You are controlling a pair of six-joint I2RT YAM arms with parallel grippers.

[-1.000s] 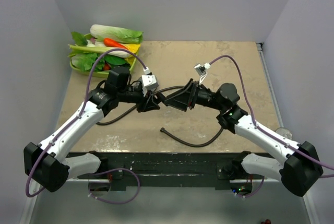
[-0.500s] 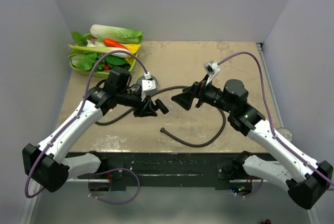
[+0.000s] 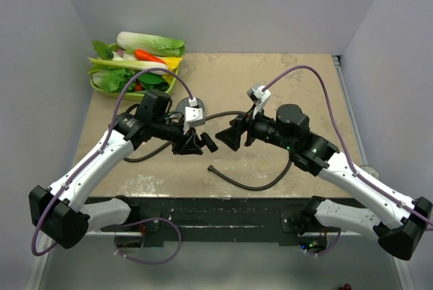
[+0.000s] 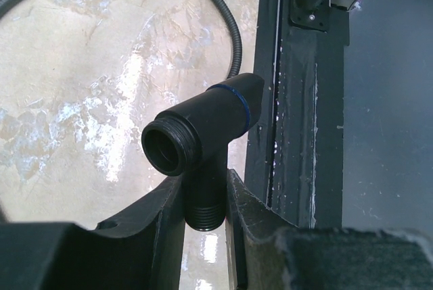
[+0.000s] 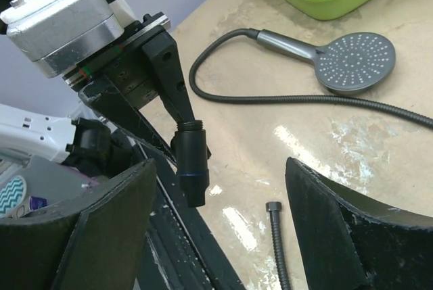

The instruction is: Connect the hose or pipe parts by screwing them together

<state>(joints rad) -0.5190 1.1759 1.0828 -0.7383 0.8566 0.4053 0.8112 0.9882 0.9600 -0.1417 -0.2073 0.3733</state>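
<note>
My left gripper (image 4: 204, 188) (image 3: 196, 142) is shut on the threaded stub of a black T-shaped pipe fitting (image 4: 203, 131) (image 3: 208, 141) with a blue ring, held above the table's near edge. My right gripper (image 5: 218, 168) (image 3: 229, 138) faces it from the right, open, with nothing between its fingers. The fitting (image 5: 191, 158) hangs just ahead of the right jaws. The grey shower head (image 5: 355, 60) lies face up on the table with the dark hose (image 5: 223, 94) joined to its handle. The hose's free end nut (image 5: 273, 207) (image 3: 212, 167) rests on the table below the grippers.
A green tray (image 3: 101, 86) of toy vegetables stands at the back left corner. The hose (image 3: 252, 185) loops across the table's front middle. The dark front rail (image 4: 298, 134) runs just past the table's near edge.
The right gripper pulled back to the right, then came in again lower towards the fitting, its jaws slightly narrower. The left gripper drifted a little nearer with the fitting.
</note>
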